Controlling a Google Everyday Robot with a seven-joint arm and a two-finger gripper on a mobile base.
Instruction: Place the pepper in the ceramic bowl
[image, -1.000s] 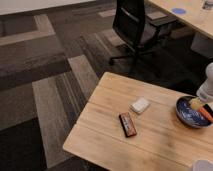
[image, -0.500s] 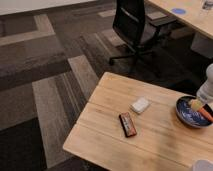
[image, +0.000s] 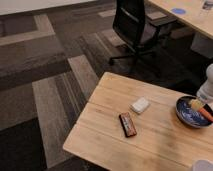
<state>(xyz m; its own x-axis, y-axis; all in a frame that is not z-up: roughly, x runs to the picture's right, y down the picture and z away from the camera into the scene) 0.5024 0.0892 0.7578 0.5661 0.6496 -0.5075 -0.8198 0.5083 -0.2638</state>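
Small tapering orange-red pepper (image: 205, 114) lying inside round dark-blue glazed ceramic bowl (image: 186, 116), at right edge of light wooden table (image: 160, 135). Gripper (image: 197, 104) over bowl w/ white arm above; jaws' state: cannot tell

this looks like an office. the floor is covered in carpet tiles (image: 55, 85) laid in grey, brown and dark bands, the kind used in commercial workspaces. a black swivel chair (image: 136, 27) on a star base stands at the far side, pulled up by a long pale desk (image: 187, 17) at the far right. near the viewer sits a light wooden table (image: 130, 145) with plain plank top. the robot's gripper (image: 198, 103) hangs at the right edge, over a dark blue bowl (image: 192, 112) on that table.
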